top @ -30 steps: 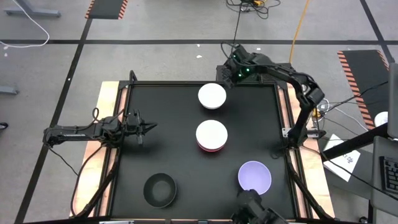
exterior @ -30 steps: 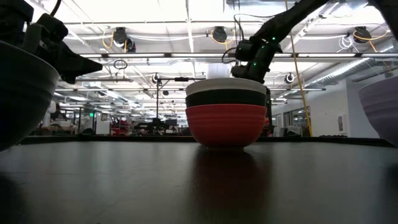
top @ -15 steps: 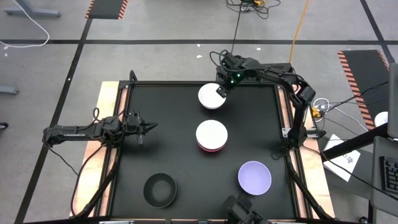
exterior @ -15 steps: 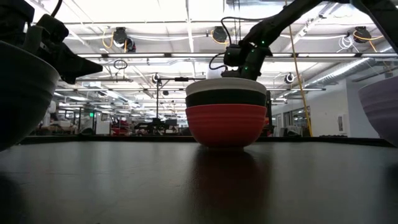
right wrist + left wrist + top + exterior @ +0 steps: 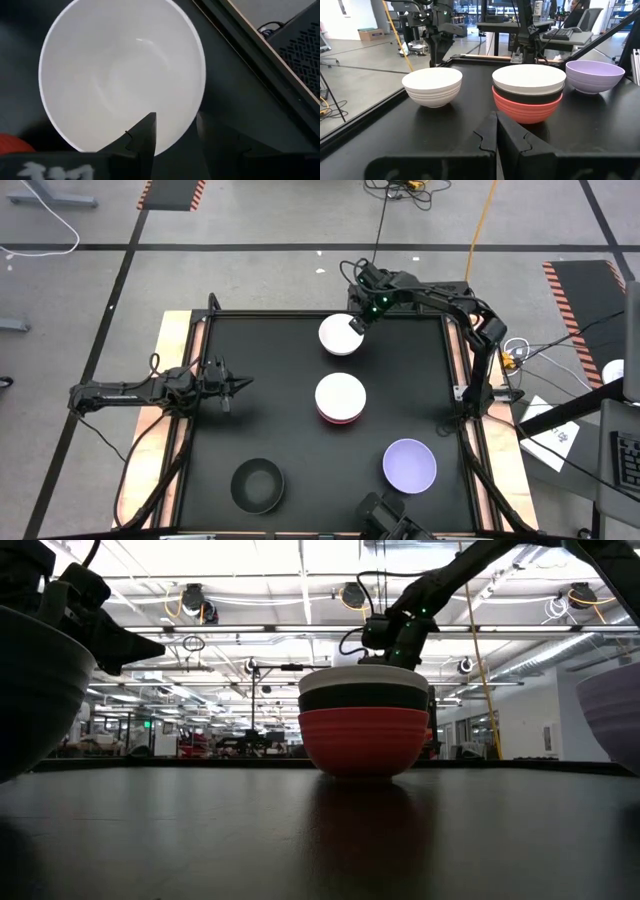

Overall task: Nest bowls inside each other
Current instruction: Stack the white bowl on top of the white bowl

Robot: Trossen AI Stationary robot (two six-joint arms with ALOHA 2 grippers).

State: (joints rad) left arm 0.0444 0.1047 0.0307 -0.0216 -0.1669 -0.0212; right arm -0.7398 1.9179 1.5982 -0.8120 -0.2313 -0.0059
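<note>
Right pincer [image 5: 356, 323] sits at the far-right rim of the lone white bowl [image 5: 340, 335] near the far edge of the desk [image 5: 280, 410]. In the right wrist view its fingers [image 5: 145, 134] are spread, one over the bowl's inside and the other outside the rim, so the wall lies between them; whether they touch it is hard to say from these angles.

Nearer the desk's middle stands a stack [image 5: 340, 398]: a white bowl [image 5: 528, 79] nested in a black bowl [image 5: 527, 94], which is nested in the red bowl [image 5: 527, 108]. The low view shows the same three layers [image 5: 363, 725].

Toward the near right corner the lavender bowl [image 5: 409, 464] stands alone, well apart from the stack. Near the front left, a second black bowl [image 5: 257, 485] stands alone too.

Left pincer [image 5: 238, 384] hangs at the left side of the desk, pointing toward the stack, fingers [image 5: 487, 135] pressed together and gripping nothing.
</note>
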